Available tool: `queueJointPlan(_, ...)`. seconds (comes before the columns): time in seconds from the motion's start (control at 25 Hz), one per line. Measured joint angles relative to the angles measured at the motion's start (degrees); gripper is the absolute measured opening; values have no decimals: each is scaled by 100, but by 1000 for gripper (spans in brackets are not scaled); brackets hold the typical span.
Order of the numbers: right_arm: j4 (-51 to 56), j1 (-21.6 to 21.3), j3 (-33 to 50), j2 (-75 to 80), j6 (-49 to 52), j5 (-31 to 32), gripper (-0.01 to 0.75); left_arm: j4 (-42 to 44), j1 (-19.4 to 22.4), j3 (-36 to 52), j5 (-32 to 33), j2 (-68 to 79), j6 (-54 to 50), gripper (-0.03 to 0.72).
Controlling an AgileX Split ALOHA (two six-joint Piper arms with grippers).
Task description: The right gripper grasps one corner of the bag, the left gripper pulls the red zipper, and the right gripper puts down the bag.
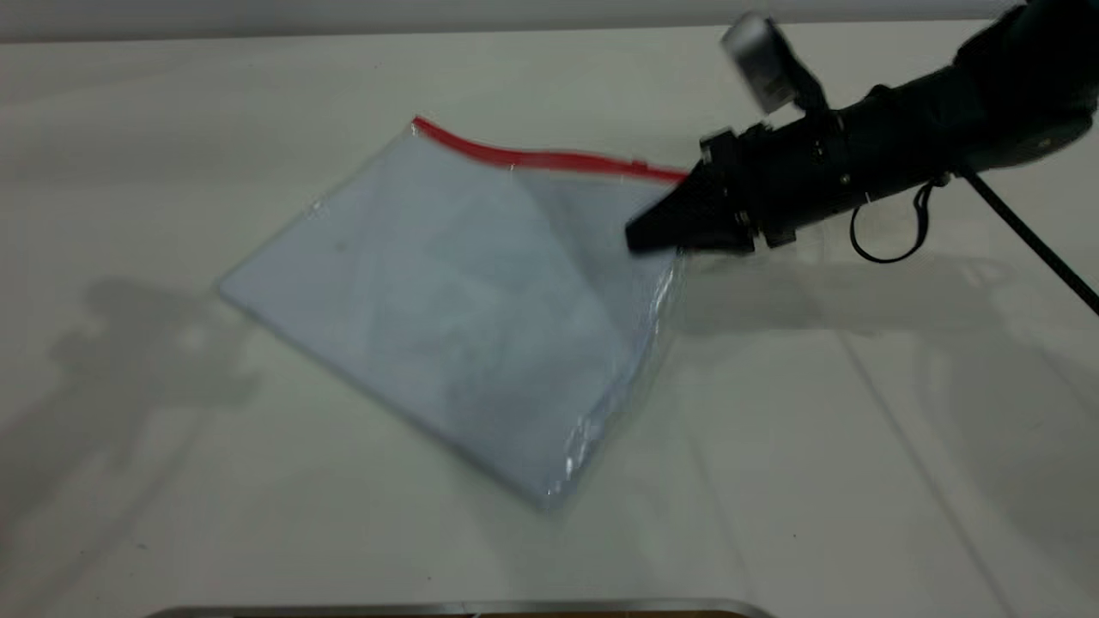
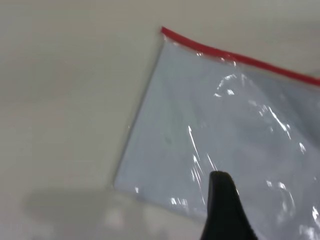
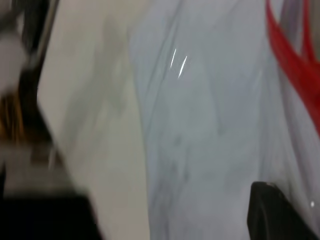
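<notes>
The bag (image 1: 446, 300) lies mid-table, its far-right corner (image 1: 674, 184) lifted where the right gripper (image 1: 644, 236) looks clenched on it. It's light, floppy, slick plastic, so it'll sag and slide; pinch right by the red zipper (image 1: 532, 157), where it's stiffest. The left gripper (image 2: 220, 187) hovers over the bag's near-left part; can't tell if it's open.

A plain off-white tabletop (image 1: 258, 532) fills the scene, with soft grey shadows lying across its left and right sides. A thin metallic strip (image 1: 464, 608) runs along its near edge, and a pale wall band (image 1: 343, 17) sits behind its far edge.
</notes>
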Motion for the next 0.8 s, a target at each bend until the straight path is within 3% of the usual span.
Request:
queueJointPlan(0.24, -2379, 12, 1, -654, 606, 83, 34, -114, 0, -89, -6, 217, 52, 517)
queueJointPlan(0.4, -2002, -99, -151, -1104, 572, -569, 34, -256, -6, -313, -19, 513, 236, 517)
queueJointPlan(0.64, -1500, 210, -570, -1200, 327, -310, 34, -883, -297, -1232, 66, 1538, 1187, 517)
queueJointPlan(0.8, -1500, 399, -644, -1200, 302, -346, 34, -1428, -577, -2239, 713, 2578, 2242, 517)
